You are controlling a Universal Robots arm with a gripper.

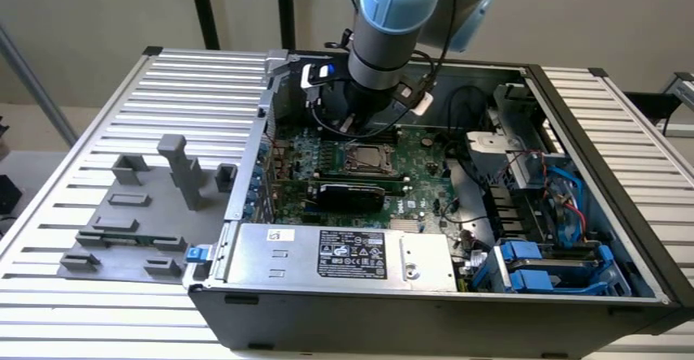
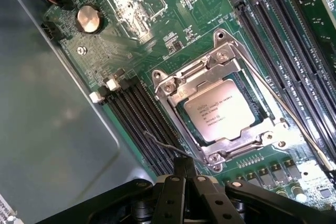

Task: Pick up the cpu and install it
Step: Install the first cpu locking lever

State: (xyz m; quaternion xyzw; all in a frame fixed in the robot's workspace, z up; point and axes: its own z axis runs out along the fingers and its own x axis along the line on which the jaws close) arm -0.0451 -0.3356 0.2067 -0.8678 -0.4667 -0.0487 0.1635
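The black gripper [image 2: 185, 174], fingers pressed together and empty, hovers over the socketed silver square cpu [image 2: 221, 109], light, stiff, fragile, best taken by its edges.

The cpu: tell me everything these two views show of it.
The cpu is a small flat square chip with a pale silver metal top carrying dark printed lettering too fine to read. It lies flat in the socket on the green motherboard, framed by the socket's metal bracket, which overlaps its edges. The gripper is near the bracket's corner, not touching the chip. In the exterior view it sits inside the case, below the arm.
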